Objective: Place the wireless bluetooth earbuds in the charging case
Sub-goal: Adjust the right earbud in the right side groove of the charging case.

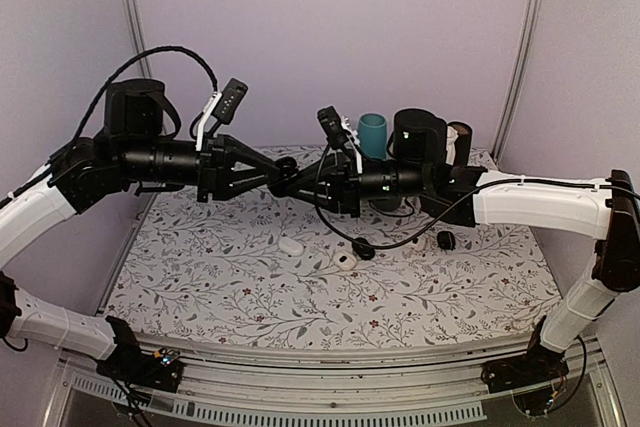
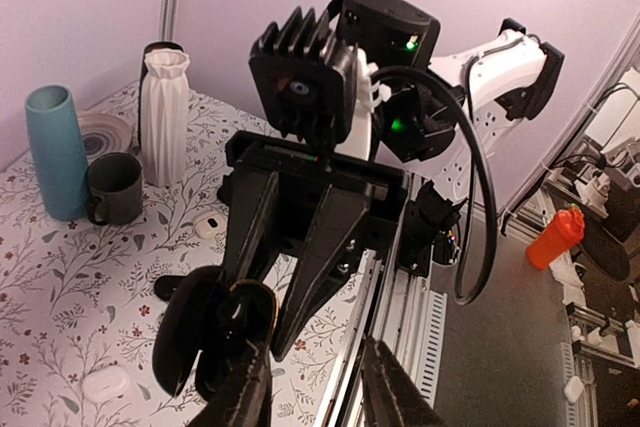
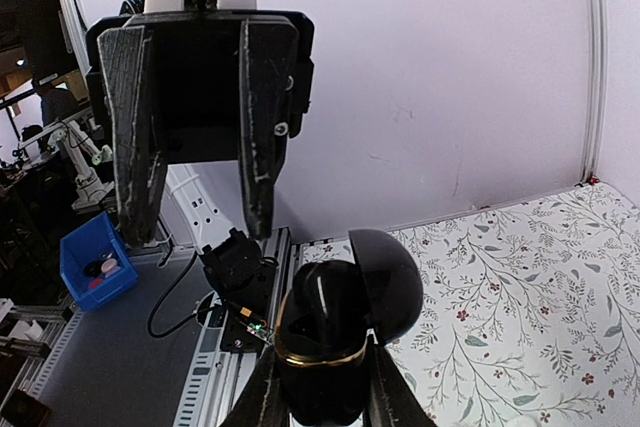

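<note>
The flowered table (image 1: 200, 277) lies well below the charging case (image 3: 330, 322), which is raised in the air. The right gripper (image 3: 320, 355) clamps the case's base upright, with the lid swung open. The left gripper (image 3: 197, 232) faces the case from just beside it, fingers spread and nothing visible between them. Whether earbuds sit inside the case cannot be told.

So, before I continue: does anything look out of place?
Nothing spilled or broken. Only oddity: the charging case, lid open, is clamped in mid-air by the right gripper, facing the open left gripper.
</note>
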You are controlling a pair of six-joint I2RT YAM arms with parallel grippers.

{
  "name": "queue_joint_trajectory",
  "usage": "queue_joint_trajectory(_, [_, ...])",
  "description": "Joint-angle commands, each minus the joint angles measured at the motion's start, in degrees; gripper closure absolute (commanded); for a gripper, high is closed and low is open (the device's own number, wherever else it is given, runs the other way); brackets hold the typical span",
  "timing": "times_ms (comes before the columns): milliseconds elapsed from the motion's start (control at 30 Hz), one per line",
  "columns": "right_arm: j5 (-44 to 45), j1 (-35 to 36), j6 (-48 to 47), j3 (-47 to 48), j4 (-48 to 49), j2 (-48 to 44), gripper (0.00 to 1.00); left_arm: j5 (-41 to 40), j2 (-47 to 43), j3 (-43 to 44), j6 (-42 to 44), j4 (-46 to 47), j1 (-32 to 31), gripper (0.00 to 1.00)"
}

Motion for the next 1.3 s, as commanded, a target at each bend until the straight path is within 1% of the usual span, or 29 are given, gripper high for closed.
queue_joint_trajectory(0, [0.88, 0.81, -1.0, 1.29, 0.41, -1.23, 0.97, 0.45, 1.0, -0.63, -3.82, 3.94, 0.17, 0.65])
queue_joint_trajectory(100, [0.99, 1.02, -1.57, 1.15, 0.0, -1.38, 0.97, 0.38, 1.52, -0.55, -3.87, 4.51, 0.52, 0.62])
queue_joint_trajectory(267, [1.15, 1.18, -1.98, 1.18, -0.38, -1.74, 0.97, 0.51, 2.41, -0.27, -4.28, 4.42, 1.78, 0.61])
queue_joint_trajectory(567, [0.95, 1.14, -2.21, 1.38, -0.55, -1.58, 0.97, 0.63, 2.75, -0.2, -5.04, 4.02, 4.59, 0.57])
queue_joint_trajectory(867, [1.22, 1.22, -2.51, 1.64, -0.96, -1.5, 0.97, 2.65, 3.58, -0.03, -4.16, 3.83, 5.32, 0.56])
queue_joint_trajectory(1100, [2.49, 1.26, -2.35, 1.87, -1.76, -1.27, 0.97, 2.03, 2.37, 1.99, -3.98, 2.61, 6.04, 0.54])
queue_joint_trajectory(1267, [3.28, 1.27, -2.13, 2.91, -2.91, -0.59, 0.97, 4.72, 1.37, 2.09, -4.68, 2.06, 6.19, 0.53])
